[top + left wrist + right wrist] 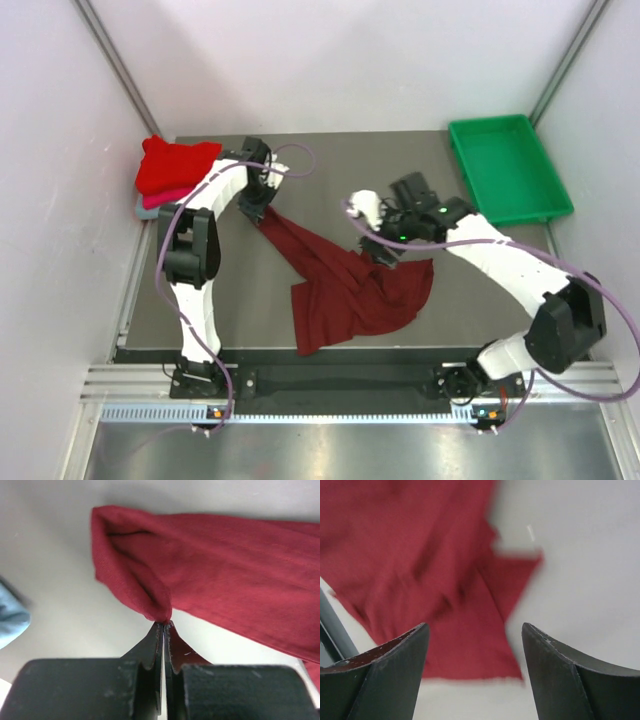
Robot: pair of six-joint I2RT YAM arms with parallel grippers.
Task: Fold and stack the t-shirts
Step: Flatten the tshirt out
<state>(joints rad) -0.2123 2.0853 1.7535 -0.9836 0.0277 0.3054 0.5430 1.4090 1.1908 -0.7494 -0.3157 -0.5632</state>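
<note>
The dark maroon t-shirt lies crumpled in the middle of the table, one end stretched up to the left. My left gripper is shut on that end; the left wrist view shows the cloth pinched at the closed fingertips of the gripper. My right gripper hovers over the shirt's upper right part, open and empty; the right wrist view shows its gripper above the maroon cloth. A folded bright red shirt lies on pink and grey-blue ones at the back left.
A green plastic tray stands at the back right. White walls close in the table on the left, back and right. A black strip and metal rail run along the near edge by the arm bases.
</note>
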